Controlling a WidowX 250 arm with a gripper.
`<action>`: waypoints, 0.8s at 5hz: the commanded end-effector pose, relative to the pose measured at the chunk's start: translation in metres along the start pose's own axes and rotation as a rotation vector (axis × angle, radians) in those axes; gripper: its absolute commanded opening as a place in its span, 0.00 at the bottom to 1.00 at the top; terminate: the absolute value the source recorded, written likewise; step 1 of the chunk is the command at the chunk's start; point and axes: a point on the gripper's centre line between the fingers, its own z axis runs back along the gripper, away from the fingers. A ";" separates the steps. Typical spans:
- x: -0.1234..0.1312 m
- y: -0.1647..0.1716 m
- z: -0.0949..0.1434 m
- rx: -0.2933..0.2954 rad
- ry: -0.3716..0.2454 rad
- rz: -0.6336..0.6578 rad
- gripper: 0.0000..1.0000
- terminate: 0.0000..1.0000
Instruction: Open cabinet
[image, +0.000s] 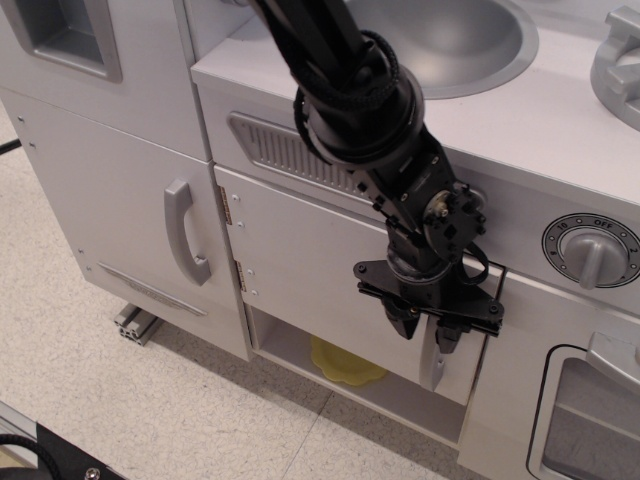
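Gripper (428, 331) closing around vertical loop handle (431, 368) at cabinet (310, 270) door's right edge, firm grasp not confirmable. Door still shut beneath sink (450, 40); remaining: pulling open fully.

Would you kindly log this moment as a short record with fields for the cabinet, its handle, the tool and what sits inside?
cabinet door: cabinet, pale grey, closed, open shelf space below its bottom edge
handle: loop handle near the door's right edge, vertical
tool: tool with fingers closed in around the handle's upper part
inside: yellow object on the lower shelf, partly hidden
neighbours: tall door left, knob right
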 end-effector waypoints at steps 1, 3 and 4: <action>-0.005 -0.001 0.015 -0.008 -0.042 -0.007 0.00 0.00; -0.036 0.026 0.029 -0.001 -0.014 -0.048 0.00 0.00; -0.043 0.041 0.040 0.003 0.001 -0.061 0.00 0.00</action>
